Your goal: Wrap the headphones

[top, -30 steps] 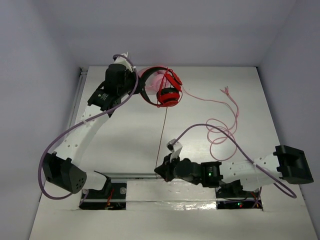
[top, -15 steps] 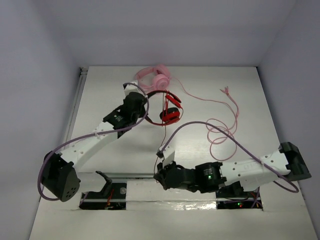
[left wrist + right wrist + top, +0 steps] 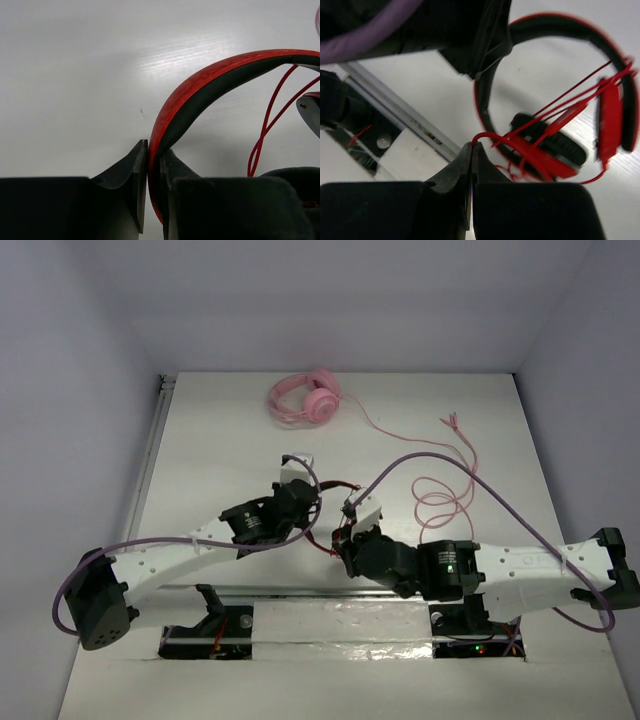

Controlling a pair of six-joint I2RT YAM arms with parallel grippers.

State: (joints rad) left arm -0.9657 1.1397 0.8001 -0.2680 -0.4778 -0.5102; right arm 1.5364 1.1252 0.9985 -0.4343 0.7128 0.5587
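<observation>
Headphones gripped by both arms.
Left gripper clamps the headband, which arches up-right; right gripper pinches the cable.

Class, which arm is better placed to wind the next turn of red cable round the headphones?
Probably right: the right end effector pinches the cable, while the left end effector is clamped on the headband, steadying it.

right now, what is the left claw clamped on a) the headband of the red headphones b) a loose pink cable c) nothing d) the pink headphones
a: the left wrist view shows the left claw shut on the red headphones at the headband.
</observation>
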